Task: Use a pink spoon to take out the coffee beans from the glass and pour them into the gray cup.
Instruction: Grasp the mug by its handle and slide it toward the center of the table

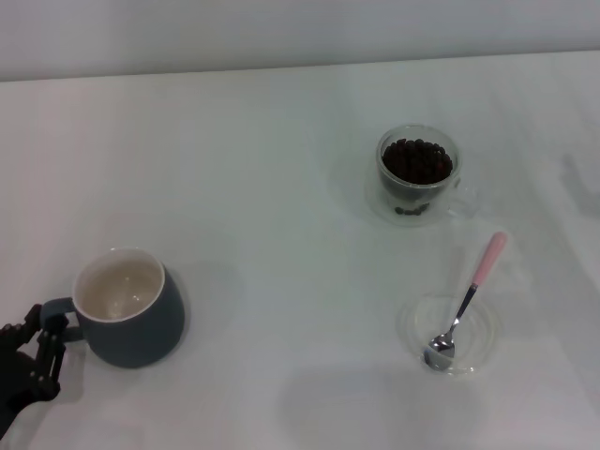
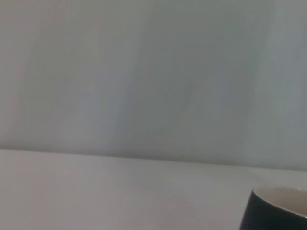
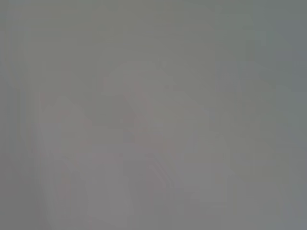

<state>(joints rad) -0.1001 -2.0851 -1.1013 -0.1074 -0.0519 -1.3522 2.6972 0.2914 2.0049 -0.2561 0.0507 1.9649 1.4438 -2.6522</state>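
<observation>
The gray cup [image 1: 141,328] stands at the near left of the white table, its cream inside bare and its handle pointing left. My left gripper [image 1: 45,345] is right at that handle, touching or nearly touching it. A slice of the gray cup [image 2: 276,211] shows in the left wrist view. The glass [image 1: 418,187] stands at the far right, filled with coffee beans [image 1: 417,159]. The pink spoon [image 1: 472,292] lies with its metal bowl in a clear saucer [image 1: 483,339] and its pink handle pointing away. My right gripper is out of view.
The white table [image 1: 281,187] runs to a pale wall at the back. A wide stretch of bare tabletop separates the gray cup from the glass and the saucer. The right wrist view shows only a blank grey surface.
</observation>
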